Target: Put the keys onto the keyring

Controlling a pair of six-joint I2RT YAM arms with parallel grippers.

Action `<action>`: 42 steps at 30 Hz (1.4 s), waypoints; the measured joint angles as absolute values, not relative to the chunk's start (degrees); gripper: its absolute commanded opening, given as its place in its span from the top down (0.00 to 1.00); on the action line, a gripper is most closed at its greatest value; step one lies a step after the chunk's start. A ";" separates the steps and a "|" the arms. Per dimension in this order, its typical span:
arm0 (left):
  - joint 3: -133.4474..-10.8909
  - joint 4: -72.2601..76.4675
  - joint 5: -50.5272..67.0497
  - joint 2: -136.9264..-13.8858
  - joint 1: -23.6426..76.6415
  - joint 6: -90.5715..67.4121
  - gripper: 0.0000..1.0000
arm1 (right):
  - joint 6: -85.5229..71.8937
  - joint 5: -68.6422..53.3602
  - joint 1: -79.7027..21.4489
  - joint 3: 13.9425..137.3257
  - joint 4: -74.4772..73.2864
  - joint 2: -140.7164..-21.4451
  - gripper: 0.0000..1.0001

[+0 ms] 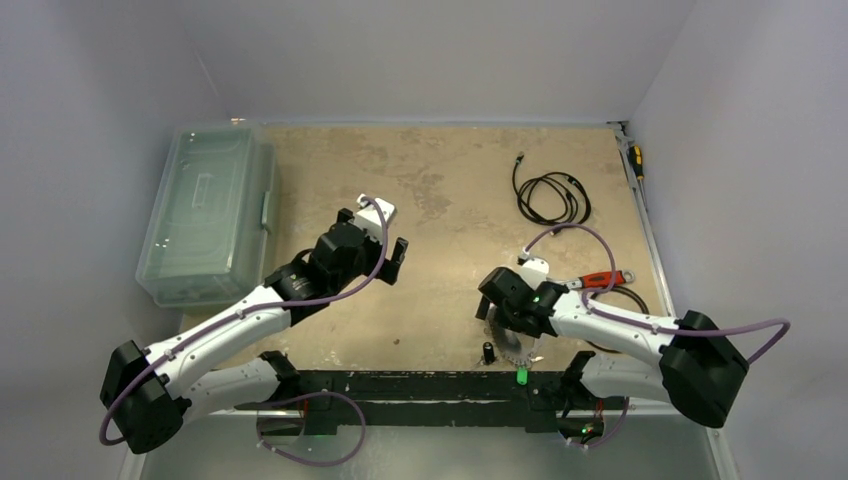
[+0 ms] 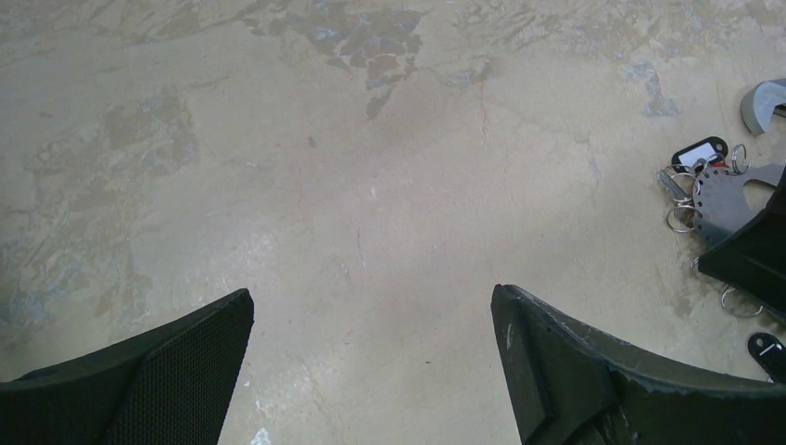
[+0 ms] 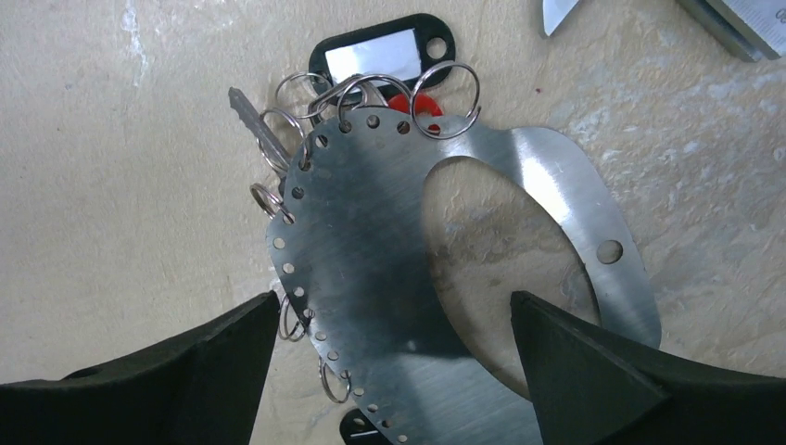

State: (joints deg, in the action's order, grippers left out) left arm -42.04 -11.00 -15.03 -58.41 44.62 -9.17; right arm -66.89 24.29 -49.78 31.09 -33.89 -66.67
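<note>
Tan table (image 1: 440, 200) bears one keyring (image 3: 371, 213); left gripper (image 2: 371, 290), right gripper (image 3: 394, 296) both gape.

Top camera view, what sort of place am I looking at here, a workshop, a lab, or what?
Probably a robot lab test cell: a worn tan table boxed in by plain pale walls, left arm and right arm mounted at its near edge, a clear plastic bin alongside.
</note>
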 measured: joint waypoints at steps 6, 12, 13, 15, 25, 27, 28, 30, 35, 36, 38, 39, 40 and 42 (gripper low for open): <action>-42.15 -11.66 -14.04 -58.41 44.62 -9.43 0.01 | -62.94 23.18 -49.80 31.44 -33.43 -67.48 0.05; -42.78 -12.08 -13.87 -58.37 44.62 -9.43 0.01 | -56.82 22.15 -49.80 38.02 -32.99 -78.17 0.34; -42.87 -12.12 -13.89 -58.30 44.62 -9.43 0.01 | -56.16 21.87 -49.80 39.00 -32.71 -79.50 0.45; -42.87 -12.23 -13.91 -57.89 44.60 -9.41 0.01 | -55.07 21.39 -49.80 40.69 -31.88 -81.80 0.65; -42.87 -12.56 -14.96 -55.66 44.42 -8.54 0.01 | -53.93 21.96 -49.80 42.02 -33.01 -81.73 1.00; -42.87 -12.56 -15.18 -55.57 44.36 -8.36 0.01 | -53.87 21.74 -49.82 43.16 -36.49 -80.49 1.00; -42.87 -12.58 -15.35 -55.48 44.36 -8.34 0.01 | -53.69 21.52 -49.82 44.66 -38.81 -79.11 1.00; -42.87 -12.62 -15.59 -55.00 44.25 -8.32 0.01 | -53.08 21.28 -49.87 48.01 -41.34 -76.16 1.00; -42.87 -12.73 -16.91 -52.16 43.29 -8.10 0.01 | -50.70 16.45 -50.06 55.59 -36.40 -68.49 1.00; -42.87 -12.73 -17.47 -51.40 42.96 -8.10 0.01 | -50.33 14.55 -50.13 55.57 -33.45 -67.31 1.00; -42.87 -12.71 -18.94 -49.67 42.15 -8.14 0.01 | -49.76 10.63 -50.19 55.16 -27.64 -66.81 1.00; -42.87 -12.71 -19.77 -48.99 41.78 -8.16 0.01 | -49.47 7.84 -50.19 54.76 -23.64 -67.55 1.00; -42.87 -12.71 -20.88 -48.14 41.23 -8.19 0.02 | -49.23 5.04 -50.22 54.46 -19.49 -68.97 1.00; -42.87 -12.73 -23.64 -46.50 40.34 -8.32 0.02 | -49.04 -0.03 -50.26 54.06 -11.18 -73.10 1.00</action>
State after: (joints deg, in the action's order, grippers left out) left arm -42.87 -12.73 -23.64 -46.50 40.34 -8.32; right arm -49.04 -0.03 -50.26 54.06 -11.18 -73.10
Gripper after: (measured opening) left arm 0.989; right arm 0.517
